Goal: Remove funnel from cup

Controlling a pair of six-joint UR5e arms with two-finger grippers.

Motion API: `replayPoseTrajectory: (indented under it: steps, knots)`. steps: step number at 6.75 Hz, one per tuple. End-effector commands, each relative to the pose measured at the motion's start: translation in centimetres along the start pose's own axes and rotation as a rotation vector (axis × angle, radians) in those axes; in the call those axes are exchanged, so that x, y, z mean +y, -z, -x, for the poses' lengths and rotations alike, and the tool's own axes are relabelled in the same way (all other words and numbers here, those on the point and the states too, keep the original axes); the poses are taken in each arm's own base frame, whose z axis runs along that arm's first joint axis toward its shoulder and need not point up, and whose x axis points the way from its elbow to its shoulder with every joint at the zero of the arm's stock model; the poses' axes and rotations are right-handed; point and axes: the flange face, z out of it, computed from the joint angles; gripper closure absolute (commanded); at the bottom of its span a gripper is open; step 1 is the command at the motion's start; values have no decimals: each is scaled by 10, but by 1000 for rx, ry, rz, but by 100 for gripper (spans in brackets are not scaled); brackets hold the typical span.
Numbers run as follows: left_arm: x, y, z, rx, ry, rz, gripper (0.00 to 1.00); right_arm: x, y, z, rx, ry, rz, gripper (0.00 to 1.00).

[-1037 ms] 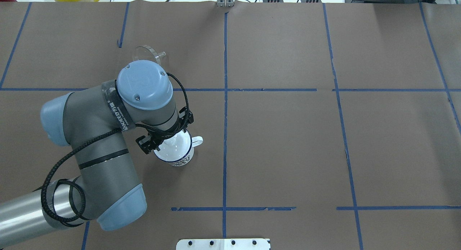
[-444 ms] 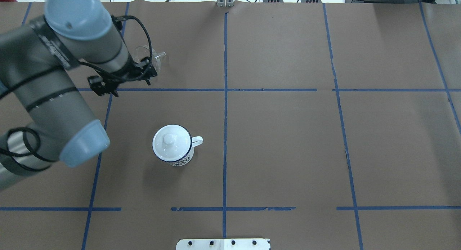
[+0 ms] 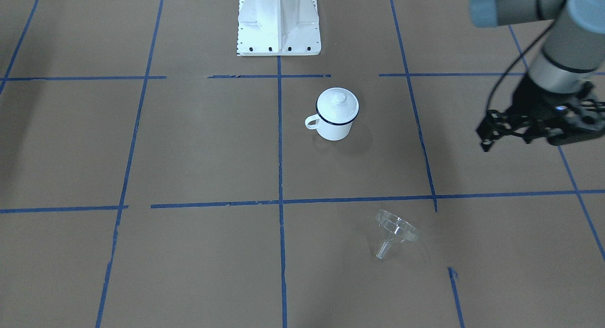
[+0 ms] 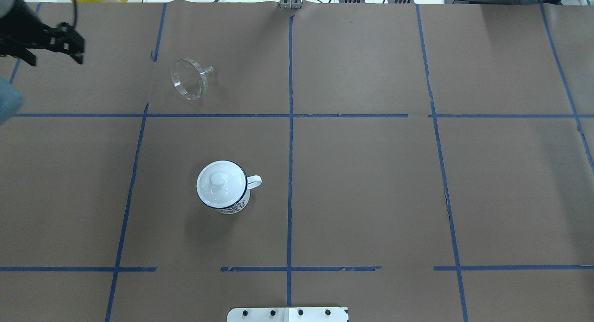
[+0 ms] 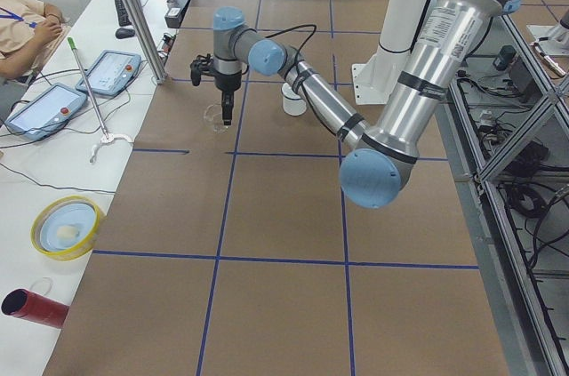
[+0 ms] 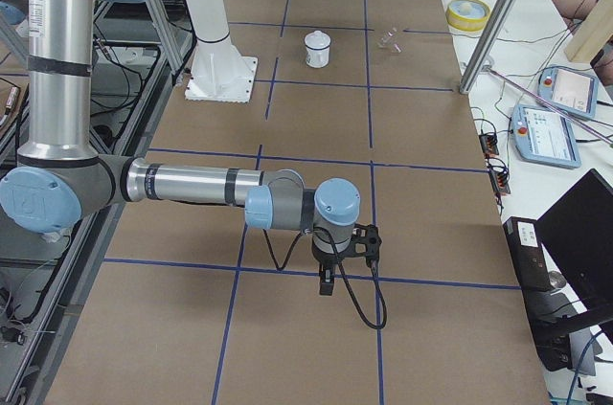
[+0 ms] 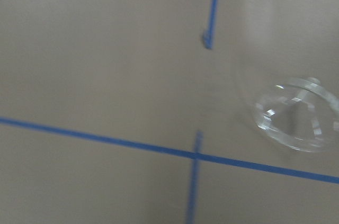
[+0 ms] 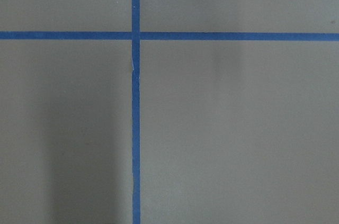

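Clear funnel (image 4: 189, 79) lies on its side, well apart from cup (image 4: 233, 206).

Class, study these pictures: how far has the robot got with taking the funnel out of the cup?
Done: the funnel lies on its side on the table, well apart from the cup, which has a lid on it. In hand: nothing; the left gripper hangs open and empty, away from both. Left: nothing that shows; the job looks finished.
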Motion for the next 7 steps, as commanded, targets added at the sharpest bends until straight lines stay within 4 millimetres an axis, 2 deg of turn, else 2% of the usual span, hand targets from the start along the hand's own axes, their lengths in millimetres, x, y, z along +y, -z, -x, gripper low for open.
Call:
replayPoseTrajectory:
  steps: [1,2,3,5,7]
  knots:
    - [-9,1,230,17,-159,4,5,0,0,0,0,0,0,0]
    - [-8,-9,289,3,-209,25,5,0,0,0,0,0,0,0]
    - [-3,-5,336,-2,-179,26,2,0,0,0,0,0,0,0]
    - [-3,-1,336,-4,-165,20,0,0,0,0,0,0,0,0]
    - [13,12,325,-7,-188,-10,0,0,0,0,0,0,0,0]
